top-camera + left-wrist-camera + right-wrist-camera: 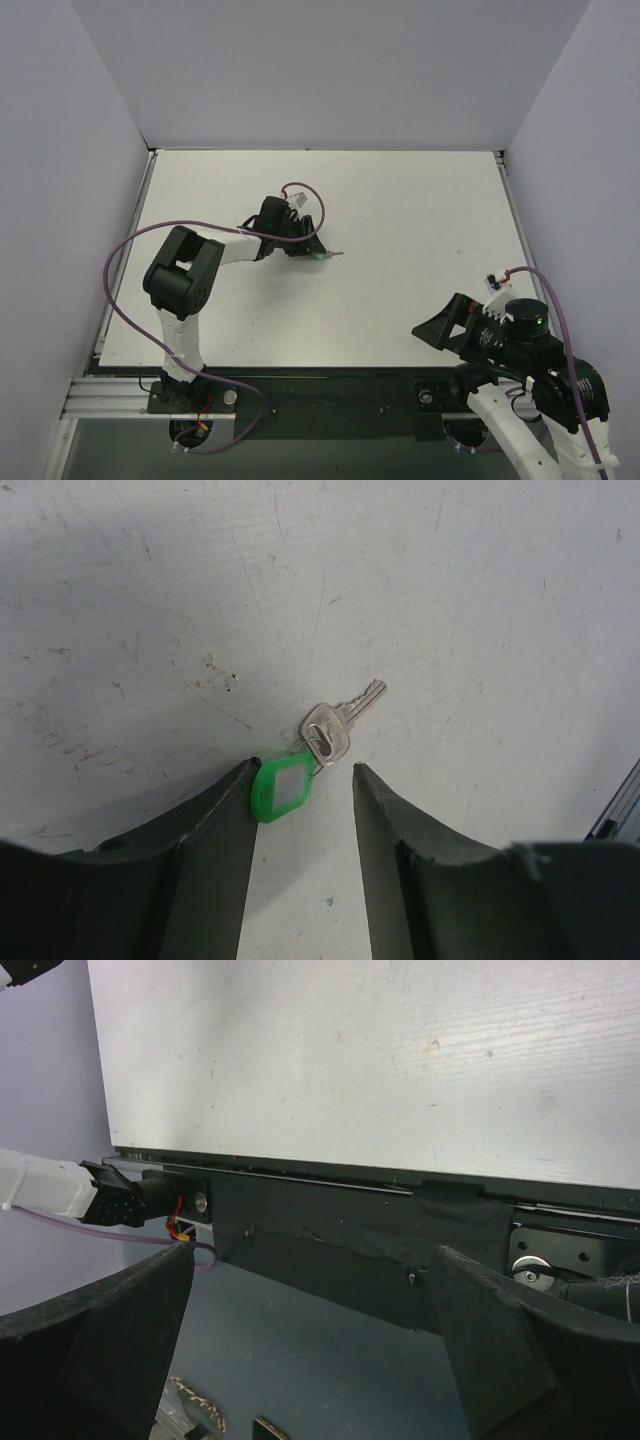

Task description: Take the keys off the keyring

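We are straddling the keyring [281,789] with our left gripper [304,768], the nearer arm, jaws apart and clamping nothing. The key [338,723] is lying just beyond it, long axis pointing right.

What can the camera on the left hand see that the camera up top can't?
Only the left wrist camera shows the detail: the silver key hooked by a little ring to the green tag, the tag's white window, and the tag sitting between the left gripper's open fingers, touching one. Only the top camera shows the whole left arm and right arm, the right gripper open near the table's front edge, the purple cables and the grey walls. Both show the green tag, the key and the white table.
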Controlling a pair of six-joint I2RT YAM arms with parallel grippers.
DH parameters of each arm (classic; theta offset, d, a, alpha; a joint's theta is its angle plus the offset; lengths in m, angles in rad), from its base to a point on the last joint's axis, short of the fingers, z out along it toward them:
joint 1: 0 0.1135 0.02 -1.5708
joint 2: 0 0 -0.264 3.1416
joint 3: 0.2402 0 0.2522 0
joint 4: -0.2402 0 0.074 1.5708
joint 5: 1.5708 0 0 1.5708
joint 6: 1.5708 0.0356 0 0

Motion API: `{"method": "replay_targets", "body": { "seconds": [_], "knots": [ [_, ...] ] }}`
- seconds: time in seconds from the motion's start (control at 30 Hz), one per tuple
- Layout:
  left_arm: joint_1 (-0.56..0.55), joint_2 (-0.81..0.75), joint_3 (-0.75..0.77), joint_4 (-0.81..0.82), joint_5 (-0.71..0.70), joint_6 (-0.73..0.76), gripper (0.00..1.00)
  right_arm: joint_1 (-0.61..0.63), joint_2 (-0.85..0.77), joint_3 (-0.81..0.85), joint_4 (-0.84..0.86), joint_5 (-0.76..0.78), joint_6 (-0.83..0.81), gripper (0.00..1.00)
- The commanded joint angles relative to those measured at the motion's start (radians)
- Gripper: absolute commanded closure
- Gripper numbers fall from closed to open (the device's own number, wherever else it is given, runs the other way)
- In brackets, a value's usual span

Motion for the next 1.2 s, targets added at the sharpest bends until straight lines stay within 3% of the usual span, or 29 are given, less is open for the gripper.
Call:
{"method": "replay_targets", "body": {
  "seconds": [0.0,0.27,0.5,0.7,1.17],
  "knots": [
    [-0.008,0.031,0.042,0.013,0.015,0.028,0.50,0.004,-0.002,0.016,-0.014,0.000,-0.012,0.02],
    [-0.015,0.046,0.036,0.007,0.004,0.032,0.58,0.004,-0.009,0.012,-0.022,0.000,-0.010,0.02],
    [-0.021,0.057,0.050,0.003,0.005,0.032,0.74,0.004,-0.012,0.012,-0.022,0.001,-0.012,0.02],
    [-0.021,0.068,0.083,-0.025,0.009,0.031,1.00,0.004,-0.013,0.013,-0.022,0.003,-0.010,0.02],
    [-0.048,-0.157,0.053,-0.184,-0.033,0.039,1.00,0.004,0.002,0.061,0.013,-0.014,0.004,0.02]
  ]
}}
